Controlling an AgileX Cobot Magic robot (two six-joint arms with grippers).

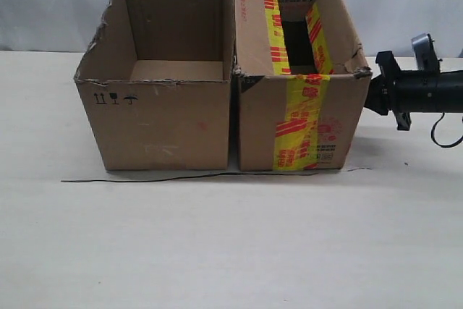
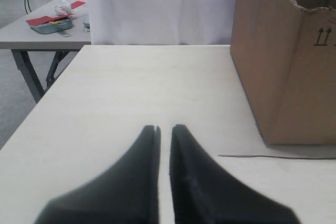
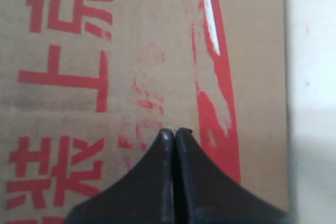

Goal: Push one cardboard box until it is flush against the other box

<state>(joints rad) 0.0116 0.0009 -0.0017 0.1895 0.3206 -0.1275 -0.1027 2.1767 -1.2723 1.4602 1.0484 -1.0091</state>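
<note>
The cardboard box (image 1: 300,117), with yellow-and-red tape, stands on the right. The plain other box (image 1: 163,106), with a ragged rim, stands on the left. Their facing walls are side by side with only a thin dark seam between them. My right gripper (image 1: 367,96) is shut, its tips against the taped box's outer right side. In the right wrist view the shut tips (image 3: 174,131) rest on that wall (image 3: 131,66) between red characters and a red band. My left gripper (image 2: 165,128) hovers well above the table, left of the plain box (image 2: 289,66), fingers nearly together and holding nothing.
A thin black line (image 1: 202,176) runs along the white table (image 1: 231,251) just in front of both boxes. White cloth hangs behind. Off the table's left edge stands another grey table (image 2: 31,38) with small items.
</note>
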